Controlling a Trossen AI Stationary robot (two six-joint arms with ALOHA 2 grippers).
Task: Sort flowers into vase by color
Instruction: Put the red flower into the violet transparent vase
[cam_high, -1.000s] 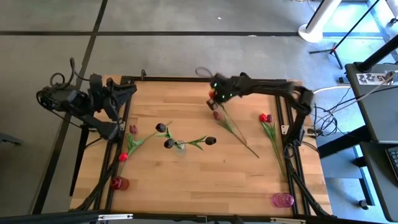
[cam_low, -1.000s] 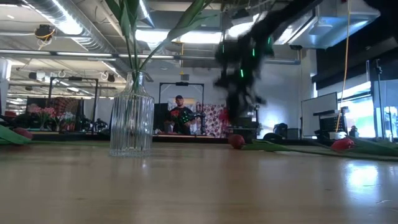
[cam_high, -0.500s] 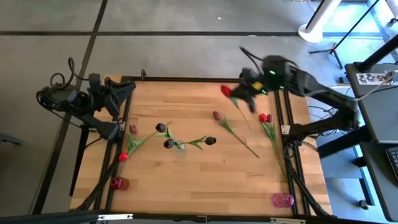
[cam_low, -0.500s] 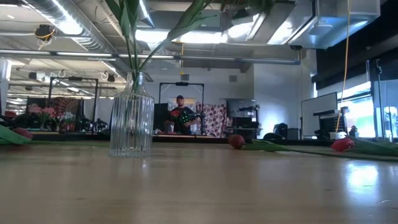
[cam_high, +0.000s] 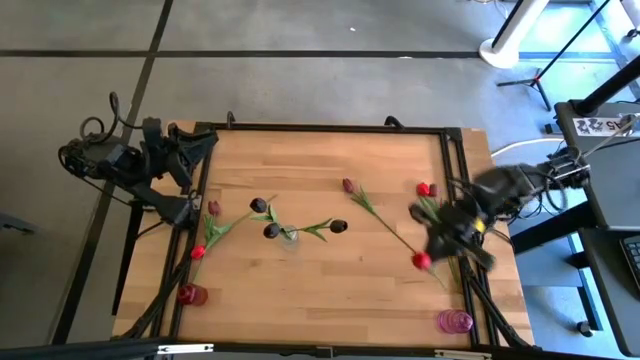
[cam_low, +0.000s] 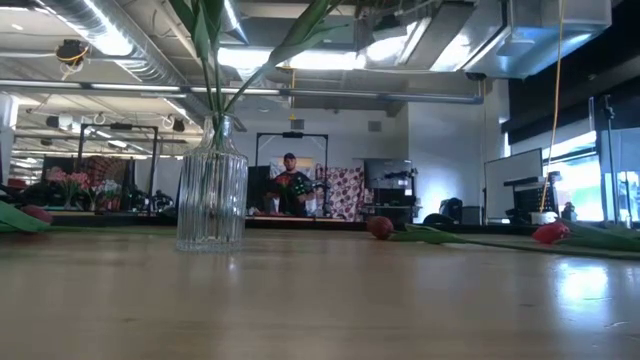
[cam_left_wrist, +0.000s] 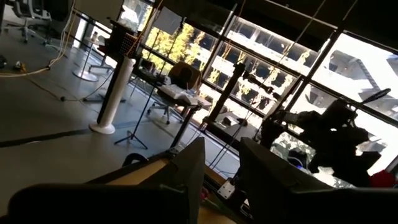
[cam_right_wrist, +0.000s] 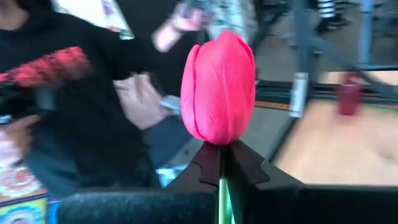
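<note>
My right gripper (cam_high: 433, 250) is up over the table's right side, shut on a red tulip (cam_right_wrist: 217, 90) whose head (cam_high: 421, 261) sticks out past the fingertips. A clear ribbed vase (cam_high: 288, 238) mid-table holds dark maroon tulips. A mauve tulip (cam_high: 348, 185) and a red tulip (cam_high: 425, 189) lie flat on the wood to its right. A mauve one (cam_high: 213, 208) and a red one (cam_high: 198, 252) lie at the left. My left gripper (cam_left_wrist: 221, 186) waits open at the far left edge, pointing level, with nothing between its fingers. My right gripper pinches the red tulip's stem (cam_right_wrist: 220, 163) just below the head, between its two fingertips (cam_right_wrist: 249, 165). The fingers lie along the stem, so the head points on beyond them. The flower is lifted clear of the table; the rest of its stem is partly hidden by the gripper.
A small red vase (cam_high: 192, 294) stands at the near left corner and a pink vase (cam_high: 455, 321) at the near right corner. Black frame rails (cam_high: 455, 175) run along the table's sides. Bare wood lies near the front edge. A person stands in the room beyond.
My right gripper has lifted the red tulip off the wood at the far middle. It swung first toward the right edge, then toward the near edge, rising and turning as it went. The tulip went with it, clear of the table. The other flowers have stayed put.
</note>
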